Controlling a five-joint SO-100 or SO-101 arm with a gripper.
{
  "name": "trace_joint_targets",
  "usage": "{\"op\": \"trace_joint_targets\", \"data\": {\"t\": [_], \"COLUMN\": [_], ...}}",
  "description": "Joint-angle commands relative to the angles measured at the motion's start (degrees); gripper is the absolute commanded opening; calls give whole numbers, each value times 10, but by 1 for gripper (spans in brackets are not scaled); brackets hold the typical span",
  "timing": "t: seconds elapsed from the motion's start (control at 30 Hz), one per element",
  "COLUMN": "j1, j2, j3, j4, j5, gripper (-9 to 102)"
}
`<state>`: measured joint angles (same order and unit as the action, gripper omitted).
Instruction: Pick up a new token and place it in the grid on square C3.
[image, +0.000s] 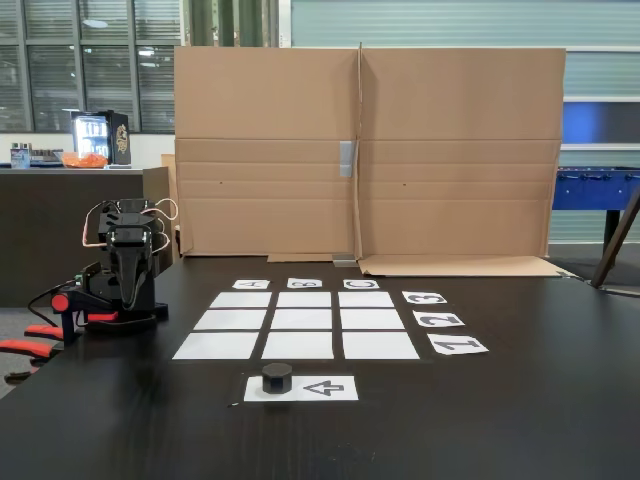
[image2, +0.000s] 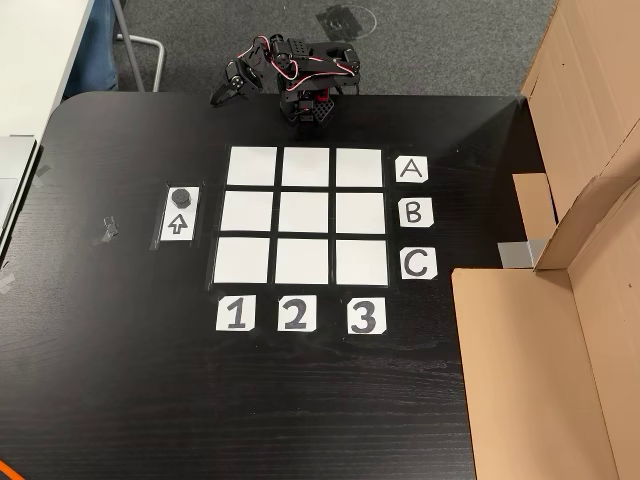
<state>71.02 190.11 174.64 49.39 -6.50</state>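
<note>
Small dark hexagonal puck token (image2: 181, 195) sits on arrow sheet (image2: 178, 226); pincer (image2: 222, 92) folded, jaws shut. Risk: shallow grip slips, missing white corner square C3 (image2: 362, 262).

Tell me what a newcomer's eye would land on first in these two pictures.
First, the grid of nine white paper rectangles in the middle of the black table, edged by labels A to C and 1 to 3. Next, the small dark grey puck-shaped token on the single white arrow sheet beside the grid. Behind it, the big brown cardboard screen stands along the table's far edge, and the folded black arm sits left in that fixed view.
</note>
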Motion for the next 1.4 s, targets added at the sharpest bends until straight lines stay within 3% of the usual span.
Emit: {"op": "trace_joint_targets", "data": {"t": [0.0,1.07,1.37], "j1": [5,5,-63], "j2": [4,4,2], "j3": [-2,-2,-4], "j4": [1,1,8], "j5": [4,4,1], "gripper": [0,0,0]}}
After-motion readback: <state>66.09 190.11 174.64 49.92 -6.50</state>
